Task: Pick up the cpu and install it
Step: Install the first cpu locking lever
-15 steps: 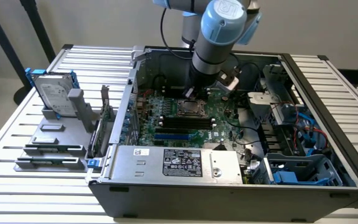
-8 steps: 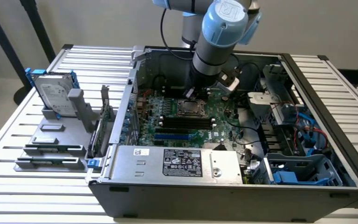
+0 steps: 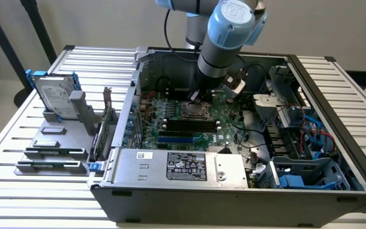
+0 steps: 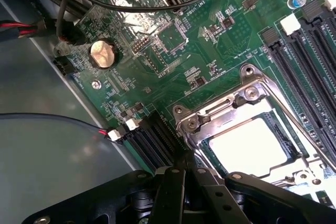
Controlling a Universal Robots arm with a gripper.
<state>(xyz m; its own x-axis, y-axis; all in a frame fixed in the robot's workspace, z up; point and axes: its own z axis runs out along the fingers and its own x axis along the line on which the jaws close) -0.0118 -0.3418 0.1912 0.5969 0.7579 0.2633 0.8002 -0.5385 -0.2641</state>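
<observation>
The gripper (image 4: 185, 174) hangs just above the socket frame (image 4: 247, 95), where the cpu (image 4: 249, 148) lies inside. Its fingers are pressed together and hold nothing; the case wall (image 3: 135, 81) stands well apart.

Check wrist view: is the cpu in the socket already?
Yes, the shiny cpu lies inside the socket's metal frame on the green board.

We see a glossy metal cpu (image 4: 247, 148), its polished steel socket frame (image 4: 247, 98), and a matt green circuit board (image 4: 173, 40).
</observation>
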